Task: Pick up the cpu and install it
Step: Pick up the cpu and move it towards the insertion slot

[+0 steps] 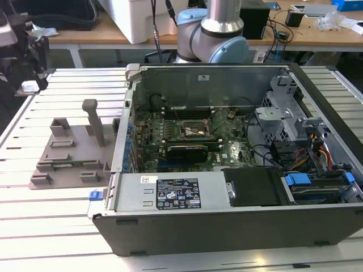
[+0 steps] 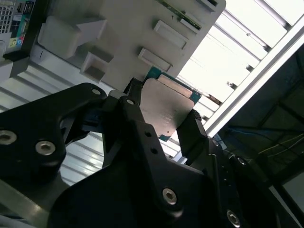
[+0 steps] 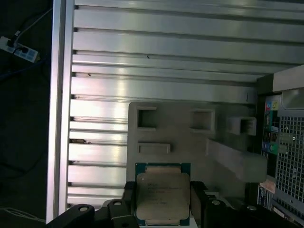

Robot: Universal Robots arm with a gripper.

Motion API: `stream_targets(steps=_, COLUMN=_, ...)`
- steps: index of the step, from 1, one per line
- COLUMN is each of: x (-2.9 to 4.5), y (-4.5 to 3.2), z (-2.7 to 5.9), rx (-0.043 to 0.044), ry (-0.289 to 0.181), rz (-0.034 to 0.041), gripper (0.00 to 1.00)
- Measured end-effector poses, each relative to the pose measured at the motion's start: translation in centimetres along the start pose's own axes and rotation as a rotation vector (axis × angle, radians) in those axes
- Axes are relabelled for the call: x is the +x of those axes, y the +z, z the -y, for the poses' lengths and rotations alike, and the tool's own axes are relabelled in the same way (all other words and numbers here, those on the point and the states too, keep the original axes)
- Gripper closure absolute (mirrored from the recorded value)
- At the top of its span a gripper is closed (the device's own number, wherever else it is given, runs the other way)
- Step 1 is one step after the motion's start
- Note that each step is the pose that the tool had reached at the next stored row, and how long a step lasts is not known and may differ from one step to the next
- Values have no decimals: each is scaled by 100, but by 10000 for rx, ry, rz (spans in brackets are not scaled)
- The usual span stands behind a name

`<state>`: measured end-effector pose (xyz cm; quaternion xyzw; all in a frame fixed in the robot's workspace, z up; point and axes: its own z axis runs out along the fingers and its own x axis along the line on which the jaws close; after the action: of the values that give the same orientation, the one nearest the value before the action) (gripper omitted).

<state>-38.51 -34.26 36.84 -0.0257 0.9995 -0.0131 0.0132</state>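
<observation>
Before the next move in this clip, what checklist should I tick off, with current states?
1. Claw closed on opposite edges of the small square silver-topped cpu chip: ok.
2. Chip square to the fingers: ok.
3. Chip clear of the grey moulded plastic tray: ok.
4. Black metal computer case open on top: ok.
5. Dark square metal-framed socket unlatched and vacant: cannot tell.

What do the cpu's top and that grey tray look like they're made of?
The cpu: top looks like metal, matte silver-grey with a soft sheen; its edge is green, likely circuit board. The tray: probably moulded plastic, flat grey and dull, with blocky pockets.
</observation>
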Motion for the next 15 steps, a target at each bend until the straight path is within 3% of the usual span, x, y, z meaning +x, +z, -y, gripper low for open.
stream_targets(steps=4, x=-5, y=-155, z=-8, rx=5, ry=-1, rz=-1, gripper=45)
stream_targets(steps=12, x=-7, y=-163, z=-9, rx=5, ry=1, rz=-2, gripper=45)
stream_targets(steps=15, x=-40, y=-161, z=-7, rx=5, ry=0, rz=0, gripper=45)
